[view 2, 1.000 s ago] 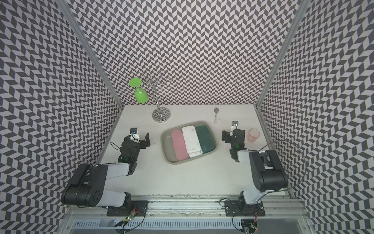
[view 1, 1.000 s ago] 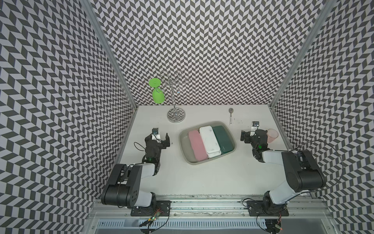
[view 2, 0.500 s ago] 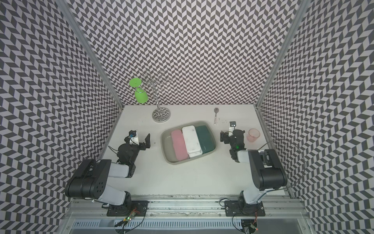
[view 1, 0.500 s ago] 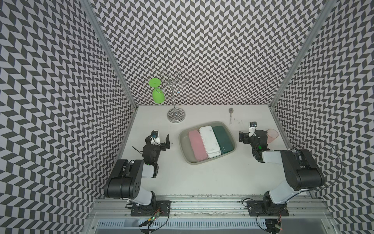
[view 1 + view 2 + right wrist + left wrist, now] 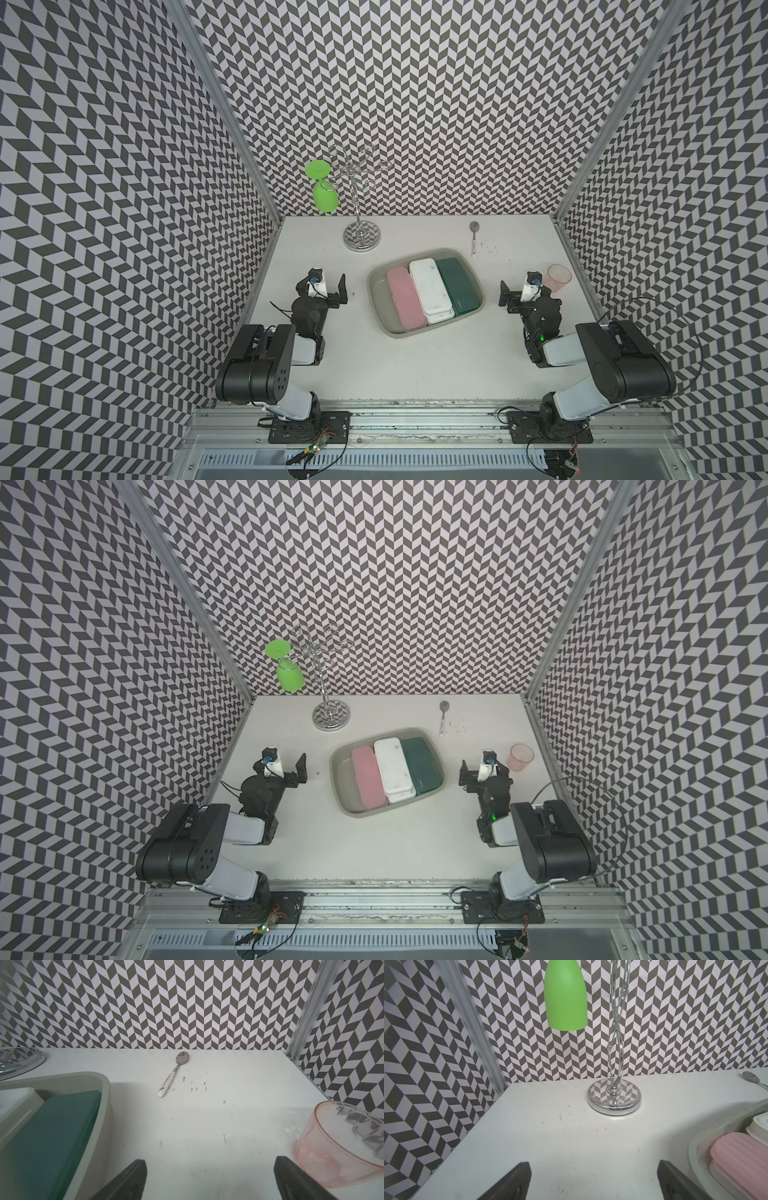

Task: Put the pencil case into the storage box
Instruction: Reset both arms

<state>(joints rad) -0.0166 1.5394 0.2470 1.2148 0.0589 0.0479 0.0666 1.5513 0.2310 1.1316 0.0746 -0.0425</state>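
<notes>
**Three cases in the tub, both claws wide apart**

Here's the scene. The white surface [image 5: 415,374] stretches between chevron-papered walls. The two black-and-white arms sit folded low at its near edge, the left arm [image 5: 266,365] on one side, the right arm [image 5: 615,365] on the other.

The left claw [image 5: 326,287] hangs well above the surface beside the tub. Its jaws are spread wide with nothing between them, and the wrist view shows only bare surface in the gap [image 5: 593,1180]. It's the same on the far side: the right claw [image 5: 524,291] is parted too, and it grips nothing.

Midway between them lies the large grey plastic storage box [image 5: 377,297], set at a slant. Inside, and there's the answer to the task, three pencil cases lie flat, side by side and touching. The pink ribbed pencil case [image 5: 405,299] is nearest the left arm. The white hard-shell pencil case [image 5: 430,289] is in the middle, and the dark green pencil case [image 5: 457,284] is nearest the right arm.

Towards the back wall stands a tall chrome wire stemware stand [image 5: 360,235], upright on its round mirrored base. A bright green plastic wine glass [image 5: 325,197] hangs upside down from it.

Just beside the right claw, a translucent pink tumbler [image 5: 559,279] stands upright. Finally, near the back wall, there's a small metal spoon with a white printed handle [image 5: 473,239], lying flat and well apart from the tub.
</notes>
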